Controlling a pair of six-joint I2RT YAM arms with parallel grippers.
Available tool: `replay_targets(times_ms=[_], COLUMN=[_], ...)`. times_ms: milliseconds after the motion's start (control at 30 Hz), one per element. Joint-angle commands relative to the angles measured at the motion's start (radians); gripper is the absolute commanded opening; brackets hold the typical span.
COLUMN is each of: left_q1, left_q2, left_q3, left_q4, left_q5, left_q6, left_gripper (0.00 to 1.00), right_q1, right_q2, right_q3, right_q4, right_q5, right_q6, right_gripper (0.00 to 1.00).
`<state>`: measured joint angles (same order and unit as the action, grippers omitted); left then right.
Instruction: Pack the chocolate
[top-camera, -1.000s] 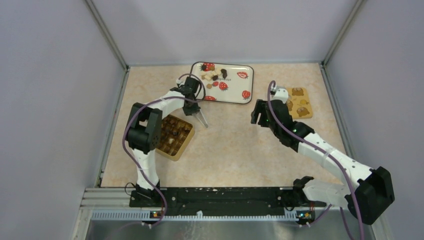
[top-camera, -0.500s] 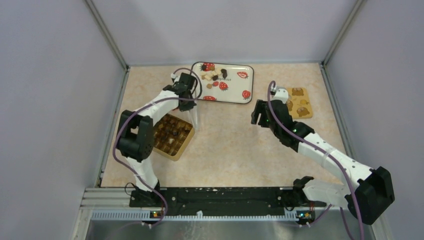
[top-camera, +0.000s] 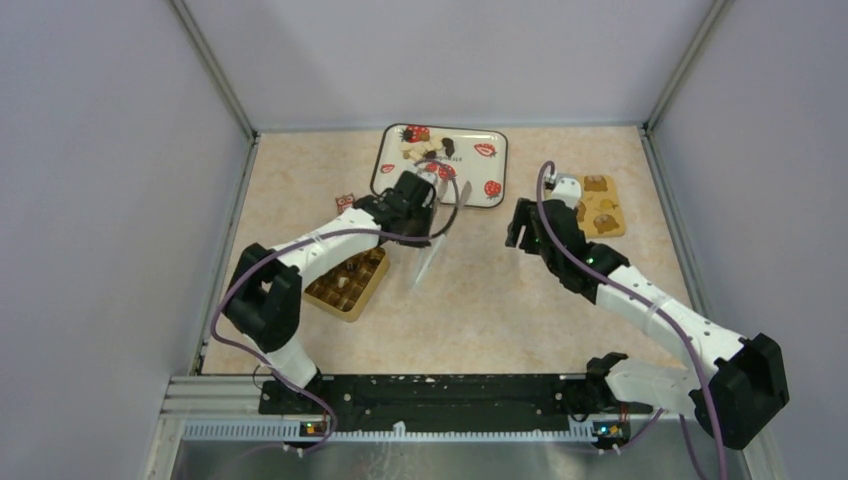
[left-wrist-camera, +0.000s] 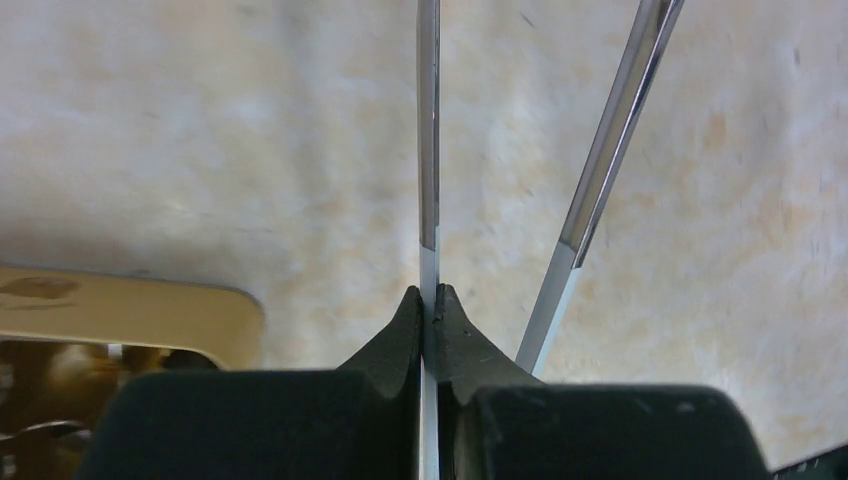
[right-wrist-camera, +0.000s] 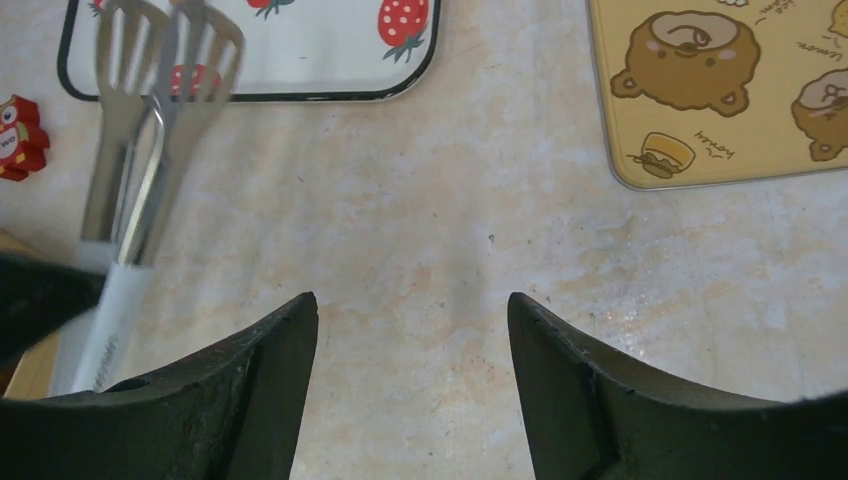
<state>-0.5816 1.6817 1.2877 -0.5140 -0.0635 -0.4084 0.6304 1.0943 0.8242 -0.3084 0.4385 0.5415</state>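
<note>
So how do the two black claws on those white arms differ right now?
The left gripper is clamped shut on silver metal tongs; the right gripper is spread wide and holds nothing. The left gripper sits near the strawberry-print tray, the right gripper beside the yellow bear-print lid. Both are black and two-fingered, above the beige table.

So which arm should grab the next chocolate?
Probably left: the left claw grips the silver metal tongs near the white strawberry-print tray of small chocolate pieces; the right claw hangs open, empty.
</note>
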Motion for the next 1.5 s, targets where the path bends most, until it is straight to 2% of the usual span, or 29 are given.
replay_targets(times_ms=[0,100,233,333,367,400,433,467,567,633,700,800,900,1033,1100,1233,1367,1467], left_q1=[-0.103,-0.134,-0.145,-0.144,-0.144,-0.145,-0.144,-0.144,-0.144,-0.144,-0.144,-0.144,-0.144,-0.147,-0.148,-0.149,-0.149,-0.149], left_q2=[-0.049,-0.030,0.016,0.039,0.046,0.054,0.060,0.065,0.060,0.040,0.010,-0.053,-0.113,-0.159,-0.160,-0.165,-0.156,-0.144], left_q3=[-0.079,-0.116,-0.112,-0.105,-0.102,-0.097,-0.094,-0.087,-0.048,-0.023,0.007,0.039,0.042,0.012,0.014,0.008,0.003,0.000], left_q4=[0.075,0.093,0.057,0.032,0.027,0.025,0.029,0.028,0.001,-0.023,-0.053,-0.069,-0.044,0.003,-0.007,-0.014,-0.021,-0.030], left_q5=[0.058,0.058,-0.021,-0.061,-0.076,-0.095,-0.111,-0.122,-0.141,-0.143,-0.147,-0.126,-0.024,0.161,0.212,0.217,0.201,0.203], left_q6=[0.057,0.023,-0.004,0.013,0.022,0.025,0.026,0.027,0.019,0.020,0.023,0.004,-0.054,-0.107,-0.112,-0.111,-0.100,-0.106], left_gripper=[0.00,0.03,0.04,0.06,0.09,0.16,0.27,0.33,0.42,0.52,0.55,0.56,0.57,0.63,0.65,0.65,0.66,0.68], right_q1=[-0.068,-0.205,-0.413,-0.477,-0.492,-0.508,-0.532,-0.560,-0.673,-0.705,-0.723,-0.751,-0.752,-0.753,-0.753,-0.753,-0.755,-0.765], right_q2=[-0.030,-0.027,-0.001,0.012,0.015,0.021,0.030,0.044,0.108,0.171,0.254,0.430,0.620,0.873,0.994,1.234,1.449,1.467], right_q3=[0.030,0.021,0.004,-0.006,-0.007,-0.007,-0.008,-0.008,0.008,0.055,0.124,0.282,0.477,0.763,0.961,1.315,1.687,1.705], right_q4=[-0.013,-0.014,-0.011,-0.008,-0.006,-0.004,0.000,0.005,0.052,0.068,0.082,0.076,0.004,-0.126,-0.211,-0.396,-0.570,-0.564], right_q5=[0.063,-0.008,-0.175,-0.210,-0.208,-0.202,-0.192,-0.186,-0.266,-0.267,-0.254,-0.297,-0.279,-0.182,-0.111,-0.004,0.021,-0.005], right_q6=[-0.033,-0.043,-0.023,-0.028,-0.032,-0.031,-0.026,-0.010,0.039,0.047,0.043,0.044,0.043,0.001,-0.029,-0.063,-0.095,-0.093], right_gripper=[0.69,0.70,0.70,0.70,0.69,0.70,0.70,0.70,0.69,0.69,0.69,0.69,0.70,0.74,0.76,0.80,0.82,0.83])
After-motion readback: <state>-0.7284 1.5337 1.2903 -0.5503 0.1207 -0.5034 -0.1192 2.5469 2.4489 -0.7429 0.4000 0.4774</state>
